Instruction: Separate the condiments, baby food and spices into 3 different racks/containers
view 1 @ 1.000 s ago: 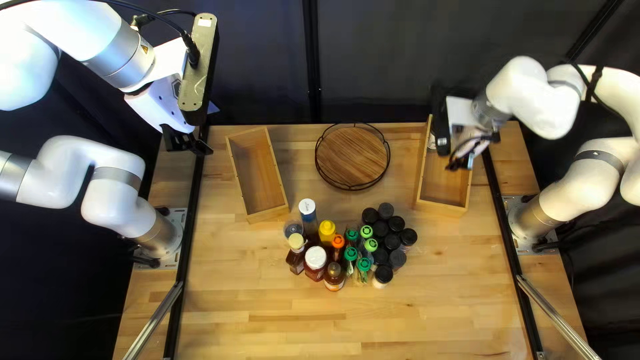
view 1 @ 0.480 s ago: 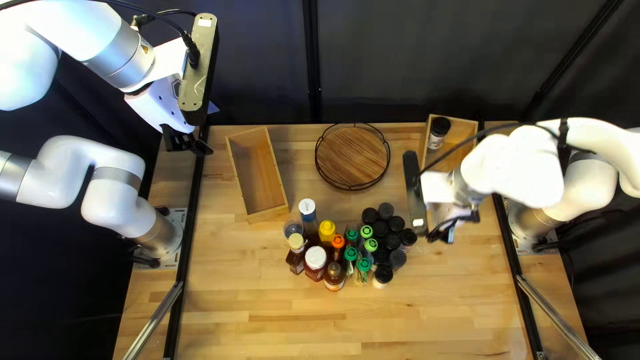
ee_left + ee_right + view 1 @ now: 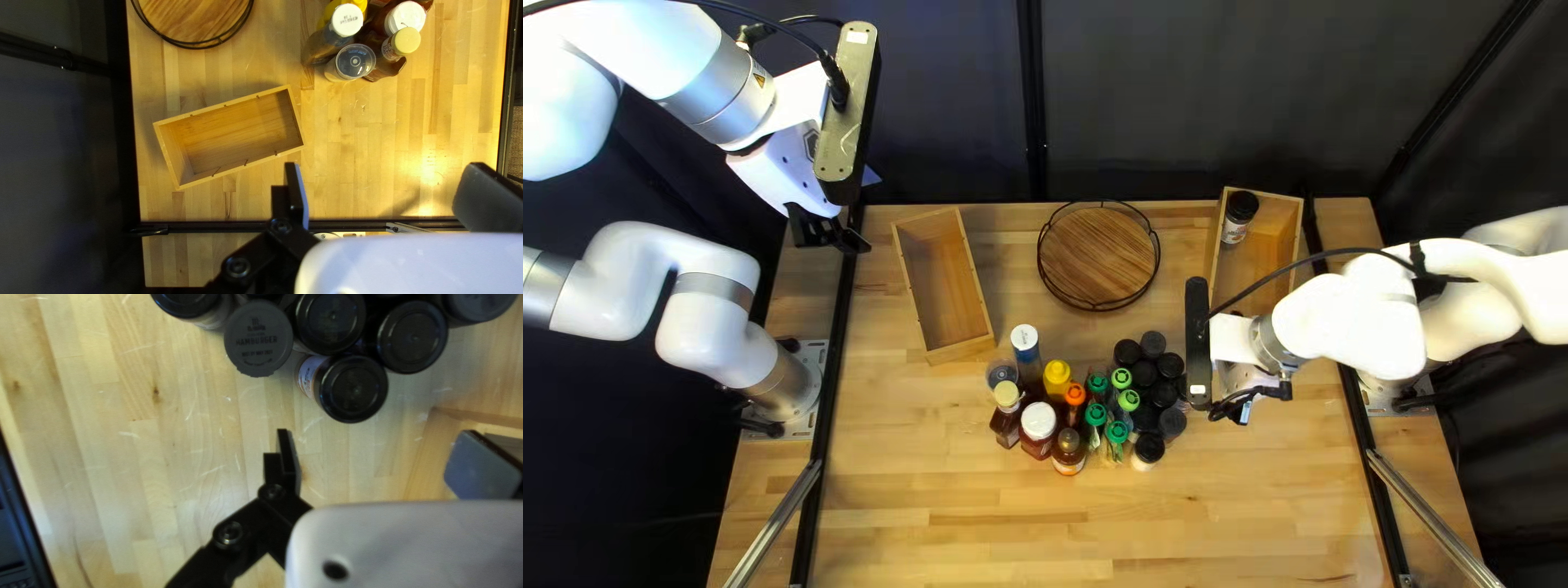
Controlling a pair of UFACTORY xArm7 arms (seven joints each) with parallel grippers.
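Note:
In the top left view my right gripper (image 3: 1220,401) is over the table beside the black-capped spice jars (image 3: 1144,374). The right wrist view shows that gripper (image 3: 370,460) open and empty, a black-lidded jar (image 3: 354,389) just ahead. One black-lidded jar (image 3: 1238,216) stands in the right wooden box (image 3: 1274,234). Left of the jars are green-capped bottles (image 3: 1116,431) and condiment bottles (image 3: 1038,423). The left wooden box (image 3: 944,285) and round rack (image 3: 1098,257) hold nothing. My left gripper (image 3: 831,234) is raised; in the left wrist view this gripper (image 3: 381,193) stands open, beside the left box (image 3: 234,136).
Black rails (image 3: 839,327) run along both sides of the table. A dark curtain (image 3: 1176,98) hangs behind the far edge. Bare tabletop (image 3: 980,534) lies between the bottle group and the near edge.
My right arm has swung from above the right box toward the near edge, uncovering the jar in that box, and now hovers beside the jar cluster. The left arm has stayed still.

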